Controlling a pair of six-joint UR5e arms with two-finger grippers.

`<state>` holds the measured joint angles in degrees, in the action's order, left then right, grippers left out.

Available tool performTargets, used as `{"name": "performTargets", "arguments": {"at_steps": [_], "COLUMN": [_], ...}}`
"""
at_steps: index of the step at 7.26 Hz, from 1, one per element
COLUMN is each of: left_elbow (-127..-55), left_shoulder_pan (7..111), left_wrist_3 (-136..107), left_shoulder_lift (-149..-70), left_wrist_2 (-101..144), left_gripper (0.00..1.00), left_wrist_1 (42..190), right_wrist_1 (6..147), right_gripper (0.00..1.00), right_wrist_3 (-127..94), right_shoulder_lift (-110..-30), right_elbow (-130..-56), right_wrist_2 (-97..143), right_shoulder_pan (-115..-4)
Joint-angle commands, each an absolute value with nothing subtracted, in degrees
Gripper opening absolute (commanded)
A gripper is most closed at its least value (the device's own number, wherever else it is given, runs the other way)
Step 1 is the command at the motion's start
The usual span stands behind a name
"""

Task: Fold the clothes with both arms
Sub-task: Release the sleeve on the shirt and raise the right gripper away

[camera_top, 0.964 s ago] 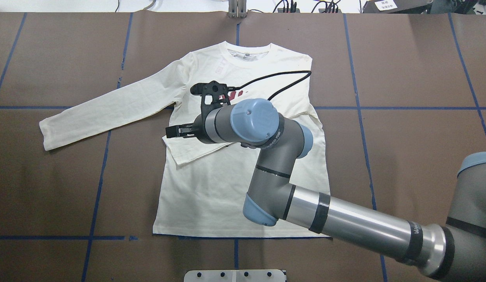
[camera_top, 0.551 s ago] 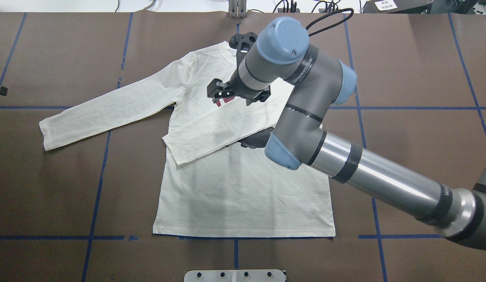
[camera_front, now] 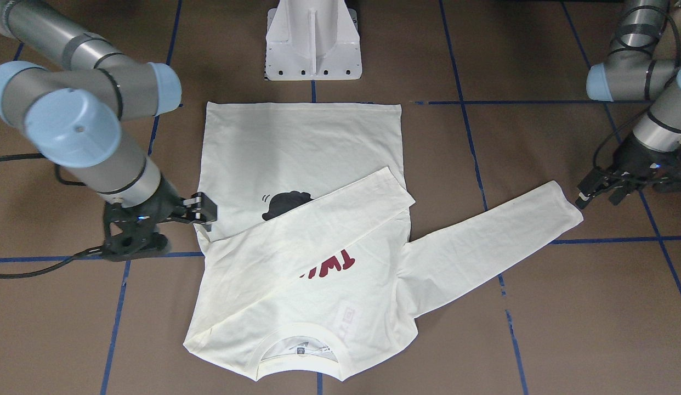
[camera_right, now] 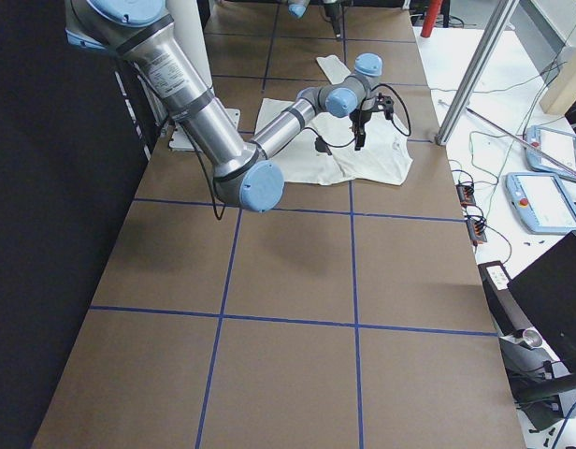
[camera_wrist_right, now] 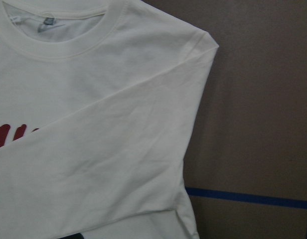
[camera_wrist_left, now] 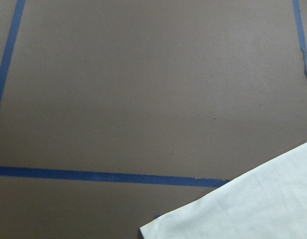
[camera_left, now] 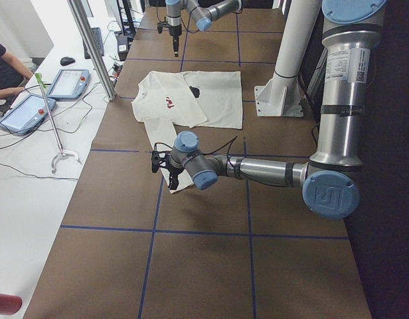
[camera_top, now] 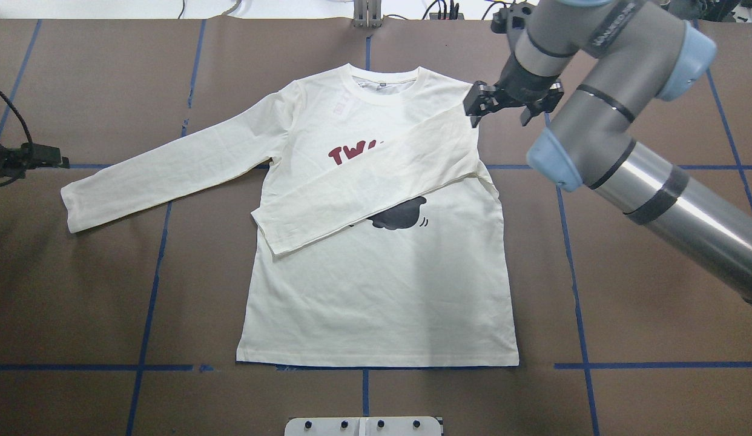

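One cream-white long-sleeved cotton shirt (camera_top: pixel 376 290) lies on one brown-covered table (camera_top: pixel 109 290). Two jointed robot arms of grey and silver tubes flank the shirt: the right arm (camera_top: pixel 600 103) and the left arm (camera_front: pixel 625 71). Each carries one black two-finger gripper, making two: the right gripper (camera_front: pixel 206 211) and the left gripper (camera_front: pixel 595 195). One white flanged pedestal base (camera_front: pixel 313 38) stands beyond the shirt's hem. Two light blue control tablets lie well apart from the shirt: the first tablet (camera_left: pixel 68 83) and the second tablet (camera_left: pixel 24 113).
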<state>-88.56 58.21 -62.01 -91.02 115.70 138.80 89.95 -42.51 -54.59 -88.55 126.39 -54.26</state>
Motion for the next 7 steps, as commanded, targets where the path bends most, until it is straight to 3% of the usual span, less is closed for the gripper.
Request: {"name": "performTargets", "arguments": {"at_steps": [1,7], "left_elbow": [-88.9,-85.0], "left_shoulder_pan": [52.1,51.1], "left_wrist_3": [-65.8,-65.1], "left_shoulder_lift": [-90.2,-90.2], "left_wrist_2": [107.7,107.5], "left_gripper": [1.00,0.95], "left_wrist_1": [138.9,138.8], "right_wrist_1": [91.0,90.7], "right_gripper": [1.00,1.00], "right_wrist_3": [-33.7,-32.3], "right_shoulder_lift": [-60.8,-62.1], "right_elbow": [-88.9,-88.7], "right_wrist_2": [129.5,129.6], "right_shoulder_pan": [-59.5,-59.9]}}
